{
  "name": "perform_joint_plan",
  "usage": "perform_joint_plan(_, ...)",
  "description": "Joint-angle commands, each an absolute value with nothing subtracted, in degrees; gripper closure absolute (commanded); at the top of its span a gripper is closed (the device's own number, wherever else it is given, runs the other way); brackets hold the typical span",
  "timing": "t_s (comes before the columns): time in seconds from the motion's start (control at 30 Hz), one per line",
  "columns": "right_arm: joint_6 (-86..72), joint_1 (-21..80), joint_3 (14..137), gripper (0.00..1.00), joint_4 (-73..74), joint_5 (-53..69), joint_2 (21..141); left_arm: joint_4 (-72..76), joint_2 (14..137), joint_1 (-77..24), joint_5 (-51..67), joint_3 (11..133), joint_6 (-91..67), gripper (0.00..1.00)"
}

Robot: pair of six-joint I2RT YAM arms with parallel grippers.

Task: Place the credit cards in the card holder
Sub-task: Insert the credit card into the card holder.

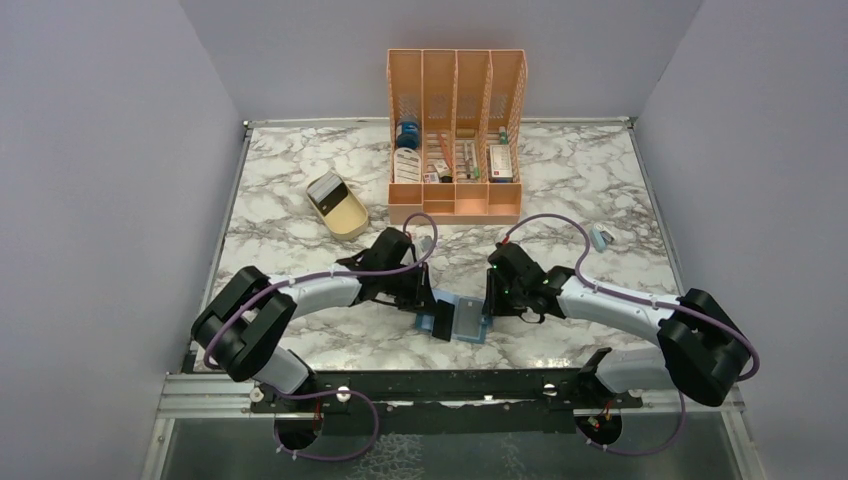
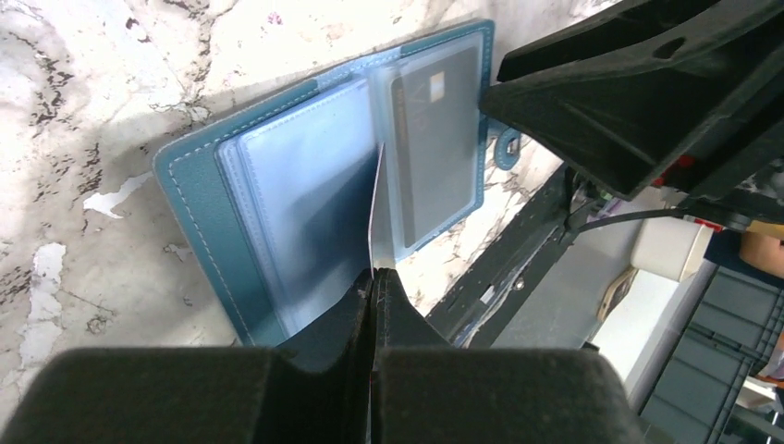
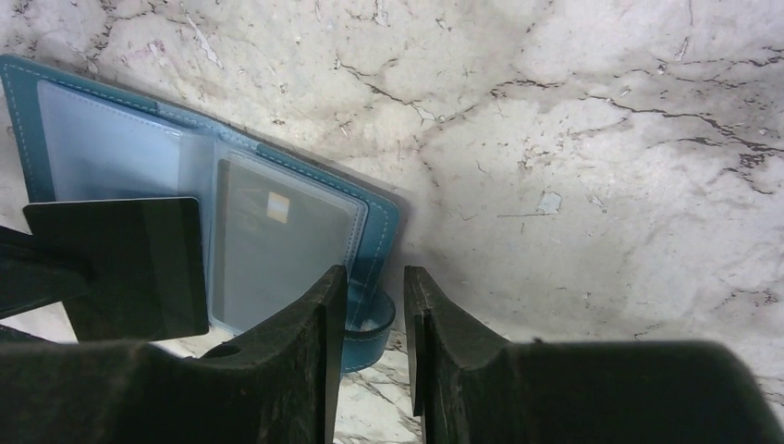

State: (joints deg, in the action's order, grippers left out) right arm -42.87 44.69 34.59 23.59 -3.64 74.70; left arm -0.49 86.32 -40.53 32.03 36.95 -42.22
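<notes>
My left tool (image 2: 373,276) is pinched together on a dark credit card (image 3: 129,268), above the open card holder (image 3: 377,220) lying on the tabletop (image 3: 601,139). My right tool (image 3: 376,282), fingers slightly apart, hovers over its snap tab (image 3: 370,324). A second card (image 3: 277,250) sits in a pocket.

Bright, even light, soft shadows, a sheen on the card holder (image 2: 296,185) plastic, close-up jaws blurred.

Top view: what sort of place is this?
Probably a robot test cell: left arm and right arm bolted to a marble-look table, plain walls boxing it in, an orange desk organiser.
</notes>
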Motion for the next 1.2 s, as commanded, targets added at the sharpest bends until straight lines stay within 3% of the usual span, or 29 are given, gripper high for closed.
perform_joint_plan(0.0, -42.0, 45.0, 34.0, 0.71, 20.7, -4.0, 74.7, -2.2, 83.6, -40.7, 29.7, 39.3, -43.1, 1.00)
perform_joint_plan(0.67, -41.7, 44.9, 33.2, 0.72, 20.1, -3.6, 74.7, -2.7, 92.5, -40.6, 36.0, 43.9, -38.1, 1.00)
perform_joint_plan(1.17, -41.6, 44.9, 33.5, 0.72, 20.2, -3.4, 74.7, -6.8, 95.3, -40.7, 33.2, 45.1, -34.9, 1.00)
